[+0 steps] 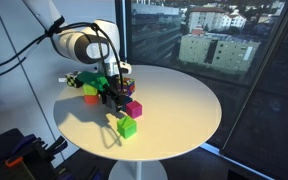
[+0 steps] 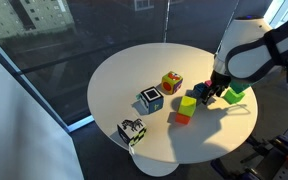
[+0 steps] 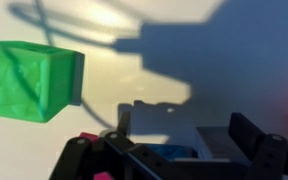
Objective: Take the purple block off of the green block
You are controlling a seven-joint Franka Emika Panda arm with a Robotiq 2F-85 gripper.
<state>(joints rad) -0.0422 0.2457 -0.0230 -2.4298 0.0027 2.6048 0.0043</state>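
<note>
The purple block [image 1: 133, 108] rests on the round white table [image 1: 184, 100], just behind the green block [image 1: 128, 127] and not on top of it. In the wrist view the green block [image 3: 29, 80] fills the upper left, and only slivers of the purple block [image 3: 88, 135] show by the gripper's base. My gripper [image 3: 184, 115] is open, with a blue block showing between its fingers in the wrist view. It hovers low beside the purple block in an exterior view [image 1: 114, 97]. In an exterior view my gripper [image 2: 216, 93] hides the purple block; the green block [image 2: 236, 92] lies beside it.
A yellow-green block joined with an orange one [image 2: 186, 108] lies near the gripper, with a dark blue block [image 2: 203, 96] beside it. Three patterned cubes [image 2: 171, 82] [image 2: 150, 100] [image 2: 132, 131] stand further along the table [image 2: 114, 80]. A window is behind.
</note>
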